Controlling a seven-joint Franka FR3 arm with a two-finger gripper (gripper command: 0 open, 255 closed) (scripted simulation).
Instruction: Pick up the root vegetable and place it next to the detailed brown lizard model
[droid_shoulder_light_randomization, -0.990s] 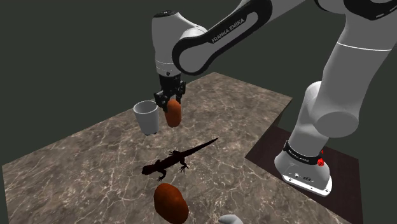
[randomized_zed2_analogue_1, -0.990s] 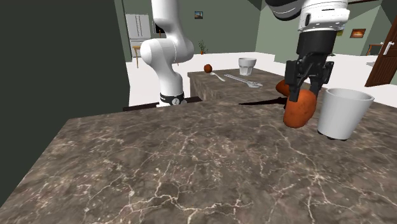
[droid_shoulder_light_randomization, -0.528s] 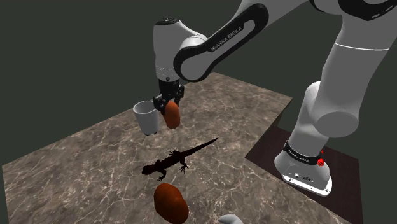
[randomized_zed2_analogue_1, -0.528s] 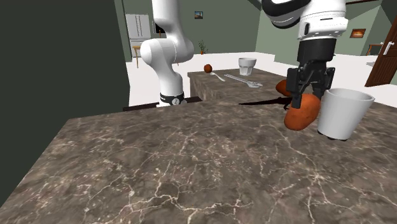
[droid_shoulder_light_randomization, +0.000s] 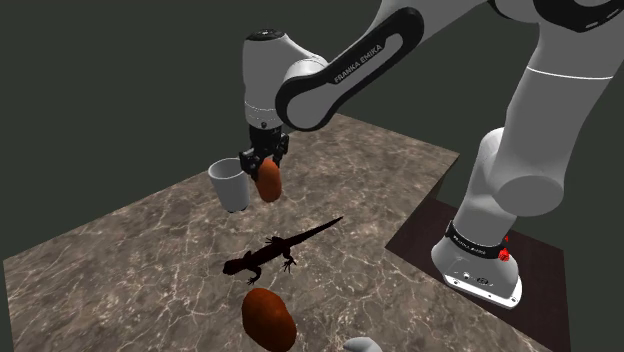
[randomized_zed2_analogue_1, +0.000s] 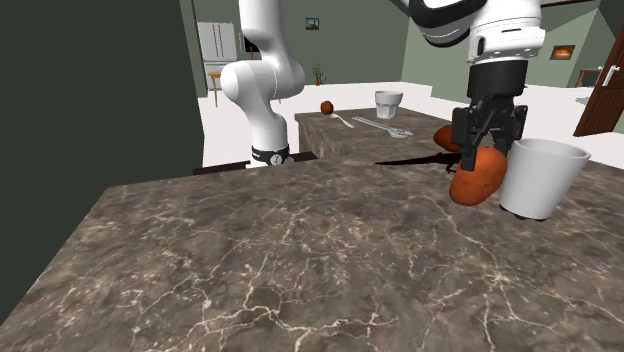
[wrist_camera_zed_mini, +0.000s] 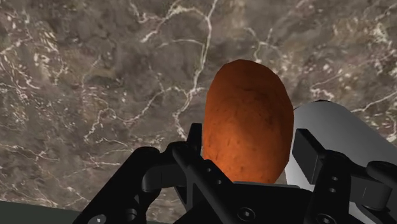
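**A:** We start right at the hand. The black two-finger gripper has its fingers clamped on either side of the orange-brown, egg-shaped root vegetable, holding it by one end.

**B:** And we get a fine look at it: rusty orange, a rough, finely speckled skin, darker toward its edges, the free end smoothly rounded. In the shoulder view the root vegetable hangs lengthwise below the gripper, over the brown, white-veined marble table.

**A:** Just beside it stands the plain white cup, upright on the marble. In the second exterior view the root vegetable overlaps the cup at its side, and we cannot tell whether the two touch.

**B:** Moving outward, we find the dark brown lizard model lying flat on the table, its thin tail stretched toward the arm's side. It is well apart from the held vegetable.

**A:** Past the lizard, near its legs, lies a second reddish-brown rounded lump.

**B:** Farthest off, the second exterior view gives us the far part of the same tabletop with a small white mug and a little red-brown ball on it.
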